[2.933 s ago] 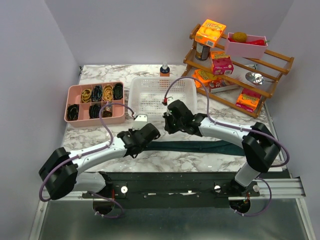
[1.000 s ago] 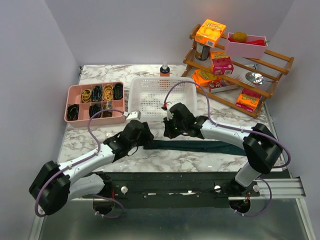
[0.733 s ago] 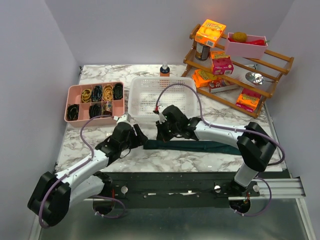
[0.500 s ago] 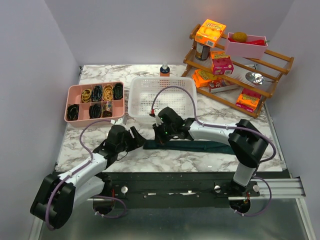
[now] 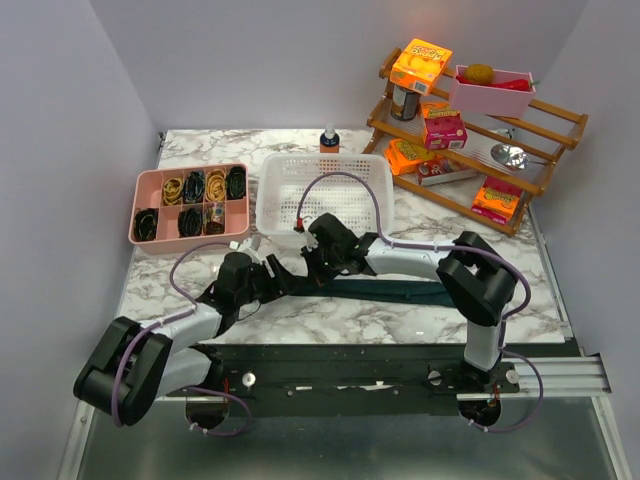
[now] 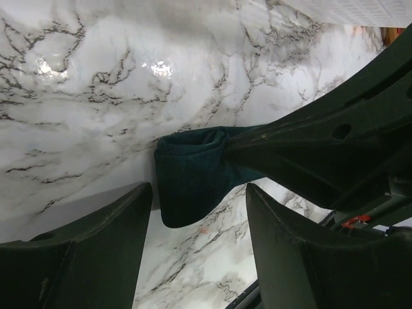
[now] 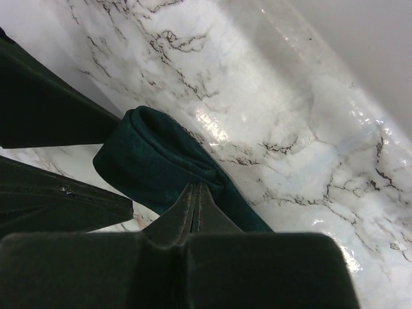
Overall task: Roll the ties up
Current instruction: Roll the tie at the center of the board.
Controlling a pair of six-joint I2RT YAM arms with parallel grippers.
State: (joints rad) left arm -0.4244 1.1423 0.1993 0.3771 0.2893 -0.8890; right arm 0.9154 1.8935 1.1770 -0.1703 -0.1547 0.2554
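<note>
The tie was laid flat on the marble table, just in front of the white basket. It was stretched out sideways, with most of its length running off to the right under the right arm. Its left end was doubled over into a small, loose fold, so hardly a roll tbh.

The right gripper was clamped shut right on that fold. From the right wrist view the closed tips were seen pressed into the dark teal fabric.

The left gripper was parked just beside it with its jaws spread wide and nothing held. From the left wrist view the folded end was framed between the two open fingers. Whether it was touched by either of them couldn't be made out.

Off to the left a pink tray of coiled stuff was sitting, and a wooden rack of snacks was parked at the back right, both well apart from the tie.
</note>
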